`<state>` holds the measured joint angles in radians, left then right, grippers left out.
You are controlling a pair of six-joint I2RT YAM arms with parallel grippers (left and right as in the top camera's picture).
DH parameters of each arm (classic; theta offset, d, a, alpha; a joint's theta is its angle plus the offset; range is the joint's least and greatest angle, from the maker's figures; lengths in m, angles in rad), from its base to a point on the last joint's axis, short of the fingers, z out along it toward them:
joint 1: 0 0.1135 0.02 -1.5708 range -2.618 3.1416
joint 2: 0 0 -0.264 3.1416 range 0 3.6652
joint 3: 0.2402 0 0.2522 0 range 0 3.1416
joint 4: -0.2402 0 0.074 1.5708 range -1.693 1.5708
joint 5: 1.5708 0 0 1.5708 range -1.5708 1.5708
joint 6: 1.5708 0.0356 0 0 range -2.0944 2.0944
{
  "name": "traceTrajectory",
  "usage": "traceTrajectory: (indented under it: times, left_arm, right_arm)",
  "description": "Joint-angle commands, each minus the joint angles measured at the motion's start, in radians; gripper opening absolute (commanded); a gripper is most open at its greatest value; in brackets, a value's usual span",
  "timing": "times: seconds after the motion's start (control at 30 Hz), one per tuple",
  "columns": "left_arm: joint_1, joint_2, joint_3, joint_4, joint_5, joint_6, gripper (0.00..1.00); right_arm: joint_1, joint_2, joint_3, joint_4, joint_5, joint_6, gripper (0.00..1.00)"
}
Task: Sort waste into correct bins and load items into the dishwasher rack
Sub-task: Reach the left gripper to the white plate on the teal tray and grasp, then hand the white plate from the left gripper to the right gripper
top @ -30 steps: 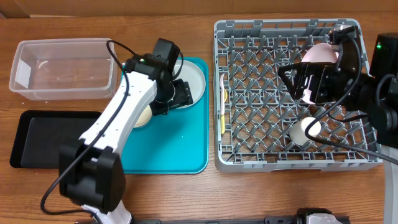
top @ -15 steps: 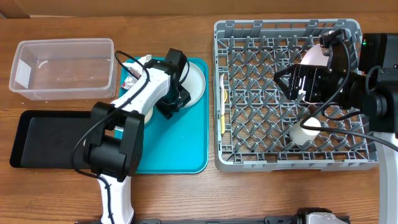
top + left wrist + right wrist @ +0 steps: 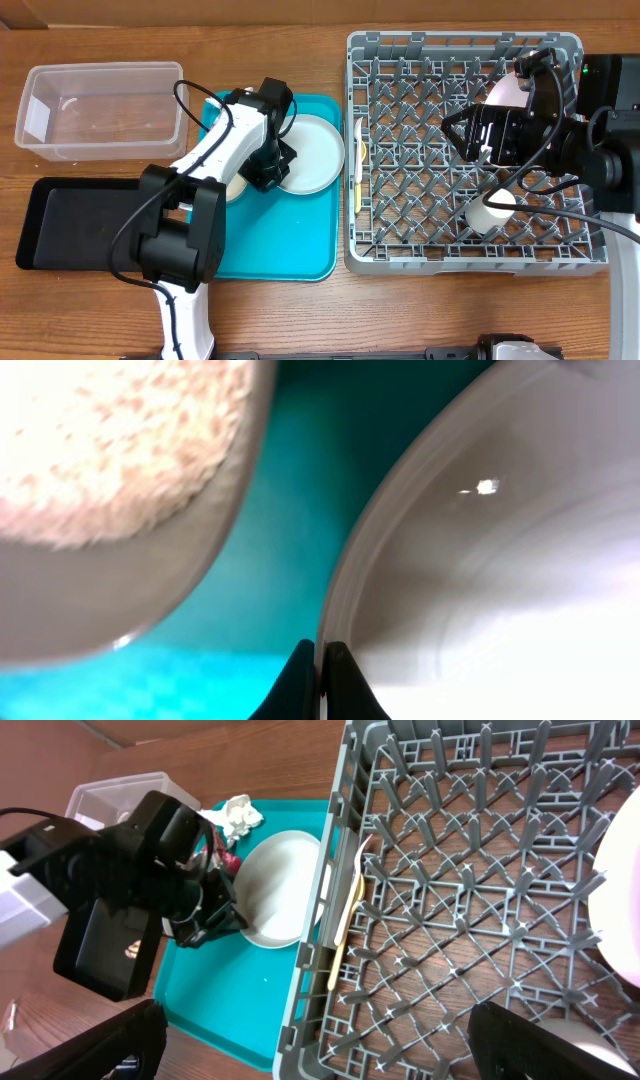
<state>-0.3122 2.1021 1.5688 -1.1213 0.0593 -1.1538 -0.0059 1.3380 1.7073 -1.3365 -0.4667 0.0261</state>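
Observation:
On the teal tray, my left gripper [image 3: 266, 170] [image 3: 322, 660] is shut on the left rim of the round pale grey plate [image 3: 315, 152] [image 3: 480, 560] [image 3: 280, 885]. Just left of it sits the small grey bowl [image 3: 150, 580] holding rice grains [image 3: 110, 440]; my arm mostly hides it from overhead. The white napkin [image 3: 238, 815] lies at the tray's far edge. My right gripper [image 3: 470, 135] [image 3: 320, 1050] hangs open and empty over the dishwasher rack [image 3: 400, 255]. In the rack are the pinkish plate [image 3: 503, 90], the white cup [image 3: 490, 212] and the yellow utensil [image 3: 355, 185] [image 3: 345, 925].
The clear tub [image 3: 100, 150] stands at the back left with the black tray [image 3: 70, 225] in front of it. The teal tray [image 3: 290, 240] lies between them and the rack. Bare wooden table shows along the front edge.
My left gripper has gone from open to shut on the plate's rim, and the plate has slid toward the rack. The right arm shifted slightly, then stayed still.

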Motion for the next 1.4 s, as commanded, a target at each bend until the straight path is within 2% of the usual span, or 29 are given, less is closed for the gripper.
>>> traceTrajectory:
  times: [0.0, 0.2, 0.33, 0.43, 0.57, 0.67, 0.83, 0.9, 0.97, 1.1, 1.17, 1.2, 1.27, 1.33, 1.37]
  left_arm:
    - [0.002, -0.06, 0.043, -0.099, -0.024, 0.008, 0.04]
    - [0.012, -0.265, 0.144, -0.234, -0.177, 0.084, 0.04]
    - [0.029, -0.432, 0.187, -0.251, -0.193, 0.328, 0.04]
    - [0.038, -0.557, 0.189, -0.262, -0.184, 0.517, 0.04]
    - [0.038, -0.697, 0.189, -0.251, -0.143, 0.717, 0.04]
    - [0.038, -0.772, 0.189, -0.252, -0.07, 0.837, 0.04]
    - [0.037, -0.829, 0.189, -0.246, 0.017, 0.896, 0.04]
    - [0.037, -0.835, 0.189, -0.252, 0.037, 0.909, 0.04]
    - [0.037, -0.842, 0.189, -0.264, 0.04, 0.908, 0.04]
    - [0.037, -0.861, 0.189, -0.273, 0.108, 0.958, 0.04]
    - [0.037, -0.878, 0.189, -0.272, 0.117, 0.96, 0.04]
    - [0.037, -0.883, 0.189, -0.271, 0.117, 0.96, 0.04]
    - [0.037, -0.888, 0.189, -0.269, 0.126, 0.96, 0.04]
    - [0.037, -0.889, 0.189, -0.273, 0.126, 0.96, 0.04]
    - [0.037, -0.889, 0.189, -0.277, 0.125, 0.96, 0.04]
  right_arm:
    - [0.0, -0.004, -0.002, 0.003, 0.002, 0.0, 1.0]
    - [0.0, -0.004, -0.002, 0.006, 0.002, 0.0, 1.0]
    - [0.0, -0.004, -0.002, 0.01, -0.02, 0.0, 1.0]
    - [0.0, -0.004, -0.002, 0.016, -0.107, 0.0, 1.0]
    - [0.002, 0.003, -0.002, 0.032, -0.285, -0.064, 0.81]
    - [0.042, 0.012, -0.002, 0.032, -0.436, -0.189, 0.79]
    - [0.209, 0.033, -0.002, 0.039, -0.443, -0.292, 0.79]
    - [0.267, 0.047, -0.002, 0.061, -0.402, -0.286, 0.74]
    - [0.313, 0.068, -0.002, 0.08, -0.334, -0.276, 0.74]
    - [0.356, 0.121, -0.002, 0.123, -0.335, -0.258, 0.73]
    - [0.385, 0.154, -0.002, 0.137, -0.359, -0.259, 0.64]
    - [0.403, 0.167, -0.002, 0.148, -0.377, -0.259, 0.53]
    - [0.435, 0.18, -0.002, 0.175, -0.391, -0.259, 0.47]
    - [0.458, 0.183, -0.002, 0.206, -0.385, -0.258, 0.35]
    - [0.462, 0.182, 0.0, 0.218, -0.373, -0.256, 0.26]
